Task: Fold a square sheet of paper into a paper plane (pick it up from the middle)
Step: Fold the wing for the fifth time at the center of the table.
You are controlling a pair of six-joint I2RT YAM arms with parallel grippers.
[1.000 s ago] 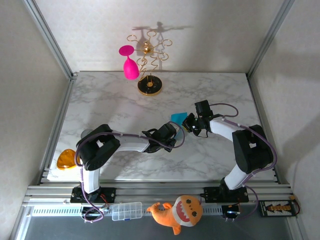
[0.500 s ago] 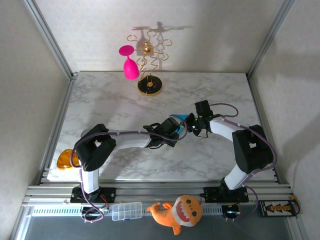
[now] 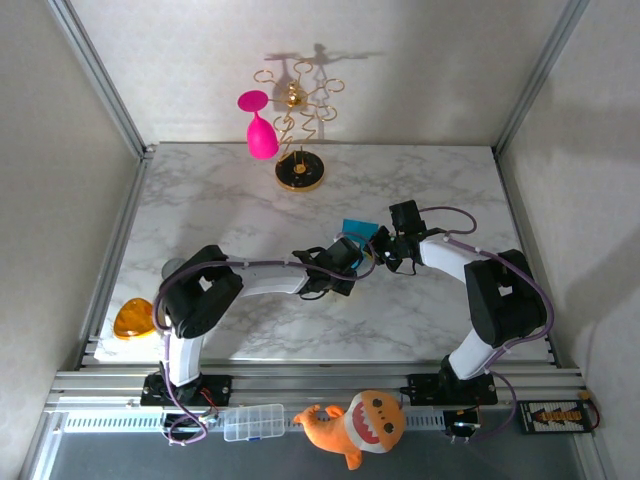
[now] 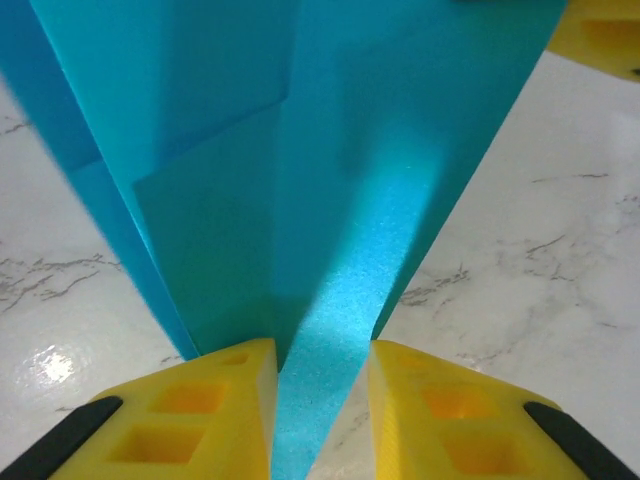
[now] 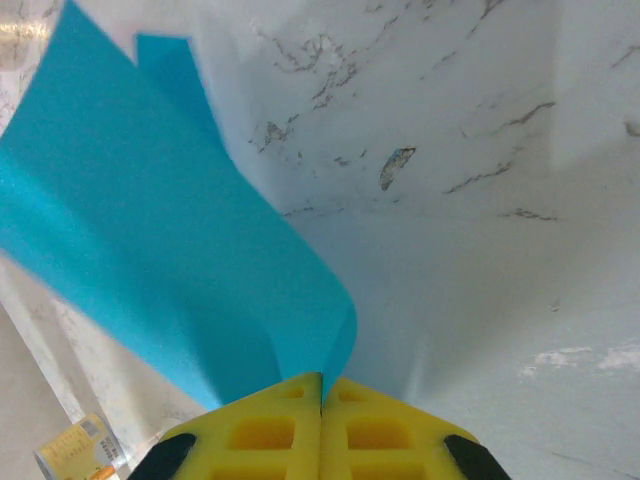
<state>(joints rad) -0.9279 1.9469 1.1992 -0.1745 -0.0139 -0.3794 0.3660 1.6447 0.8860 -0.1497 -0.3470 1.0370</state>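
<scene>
Mid-table: paper plane (image 3: 357, 231) up off the marble btwn both grippers.
R gripper (image 5: 322, 378) jaws pinched tight on its edge; L gripper (image 4: 320, 350) jaws narrow w/ the fold btwn them, grip can't tell. Bare table (image 3: 220, 210) all round; gold stand (image 3: 299, 172) and pink goblet (image 3: 262, 135) together at far edge.

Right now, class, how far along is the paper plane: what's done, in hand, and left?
Done: the turquoise paper carries layered folds and tapers to a narrow end. In hand: the right end effector is shut on its edge; the left end effector stands open astride the narrow end. Left: probably wing folds; no finished dart yet.
</scene>
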